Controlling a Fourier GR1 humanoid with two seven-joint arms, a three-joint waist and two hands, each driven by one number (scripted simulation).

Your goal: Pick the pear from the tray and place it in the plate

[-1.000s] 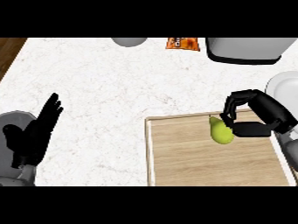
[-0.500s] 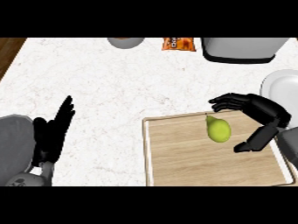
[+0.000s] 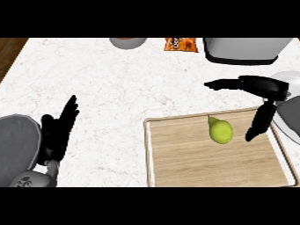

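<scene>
Our right hand (image 3: pixel 264 86) is spread wide and holds nothing. Its fingers (image 3: pixel 220 83) stretch left over the bare counter (image 3: pixel 100 83) just beyond the far rim of the tray (image 3: pixel 149 149), and what we take to be the thumb hangs down on the right side of the pear (image 3: pixel 220 131), near it but apart. A second ago this hand was curled close about the pear. Since then it has opened and drawn back up and slightly to the left, and the pear lies on the wooden tray in much the same spot, stem end pointing away from us. From this steep angle we cannot tell whether the hanging thumb brushes the tray or hovers above it. We judge that the pick is not yet made: the hand will have to come back down and close round the pear before anything can be carried. The white plate (image 3: pixel 296 77) waits just right of the hand, partly hidden by our forearm, so the carry should be short. Our left hand (image 3: pixel 56 132) rests open, fingers up, at the lower left. A grey pot (image 3: pixel 246 50), an orange packet (image 3: pixel 180 45) and a small grey bowl (image 3: pixel 127 42) stand along the far edge.
</scene>
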